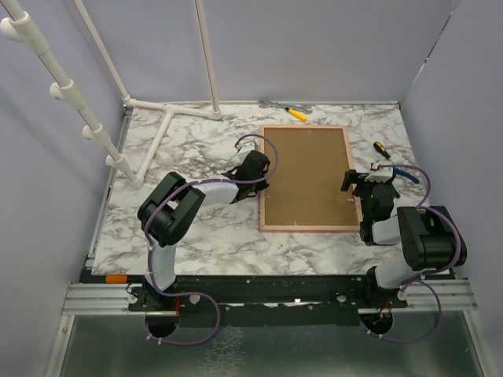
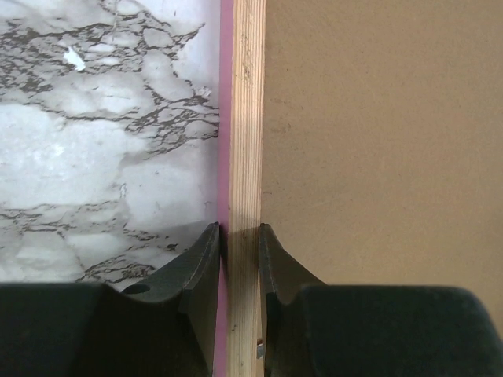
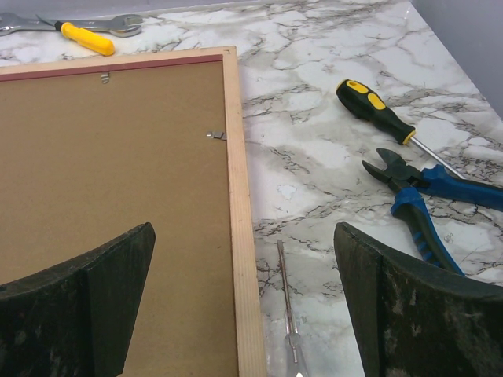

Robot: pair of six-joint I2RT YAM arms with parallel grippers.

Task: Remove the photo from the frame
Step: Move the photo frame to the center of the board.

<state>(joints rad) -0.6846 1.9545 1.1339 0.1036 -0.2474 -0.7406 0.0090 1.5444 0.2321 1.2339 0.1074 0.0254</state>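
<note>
A white marble-patterned tabletop (image 1: 204,236) with grey veins sits between plain pale lavender walls (image 1: 314,47). On the far left, a rig of round white plastic pipes (image 1: 154,145) rests on the table and rises out of view.

The left gripper (image 2: 240,239) is clamped on the left side of the frame (image 1: 306,177). One black tapered finger (image 2: 200,263) is pressed against the thin pink border (image 2: 225,118). The other is pressed against the inner side of the pale, straight-grained wooden rail (image 2: 247,118).

The frame is a large rectangle lying flat, right of centre, with its back up. The back is smooth, matte brown fibreboard (image 2: 377,157). A small metal tab (image 3: 216,135) sits at the right rail, and a small hanger (image 3: 104,77) is near the far rail.

Beyond the frame's far edge lie a silver wrench (image 1: 271,104) and a yellow-handled knife (image 1: 296,114).

The right gripper (image 3: 244,259) hangs over the frame's right rail, its scuffed black fingers (image 3: 102,298) spread wide and holding nothing. A thin screwdriver with a clear handle (image 3: 287,306) lies on the marble just beside that rail. Further right are a black-and-yellow screwdriver (image 3: 373,110) and blue-handled cutting pliers (image 3: 410,179).
</note>
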